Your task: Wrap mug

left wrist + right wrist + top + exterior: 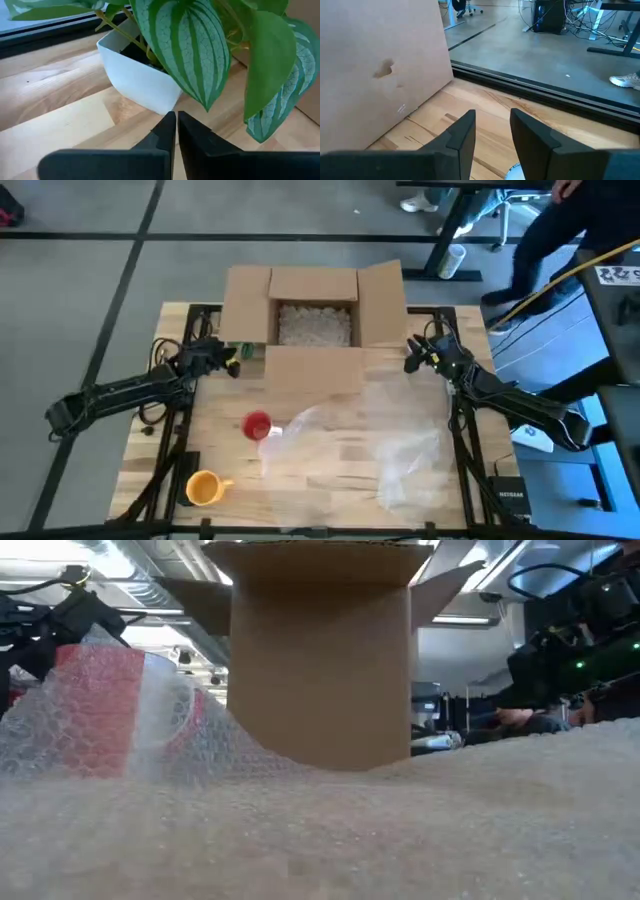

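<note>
One red mug (257, 425) is sitting left of centre on the worktop (330, 490), touching one bubble wrap sheet (385, 445). One orange mug (203, 488) is lying lower left. The left end effector (232, 362) is pressed together; the right end effector (409, 360) is spread, both flanking one open cardboard box (313, 325).

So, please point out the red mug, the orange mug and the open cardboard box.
red mug (257, 425), high view, on its round body.
orange mug (203, 488), high view, on its rim.
open cardboard box (313, 370), high view, on its front flap.

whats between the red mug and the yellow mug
Bare wooden table in the high view: nothing lies between the red mug and the yellow mug.
</note>
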